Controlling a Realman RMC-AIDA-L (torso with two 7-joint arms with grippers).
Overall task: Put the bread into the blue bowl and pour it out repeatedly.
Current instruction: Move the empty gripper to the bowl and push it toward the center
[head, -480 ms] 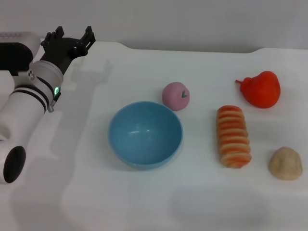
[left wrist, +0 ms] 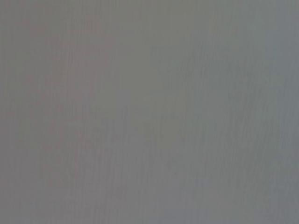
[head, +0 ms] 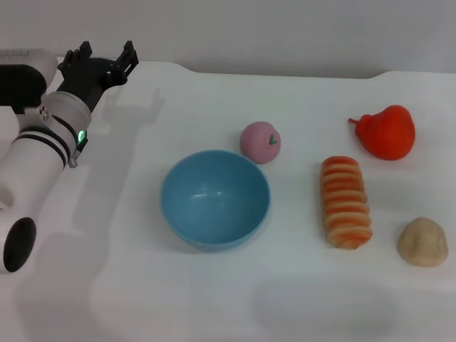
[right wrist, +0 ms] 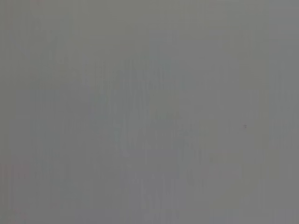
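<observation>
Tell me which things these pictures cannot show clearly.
- Right gripper: in no view; the head view shows only the left gripper, jaws open, far left of the blue bowl.
- Both wrist views: plain grey, nothing recognisable.
- Underside of the bread: hidden against the table.

A white table is holding five toys. The blue bowl is sitting near the middle, open side up. A pink toy apple is sitting just behind it. The bread is lying to the right of the bowl. A small tan lump is resting right of the bread. A red toy pear is lying far right.
</observation>
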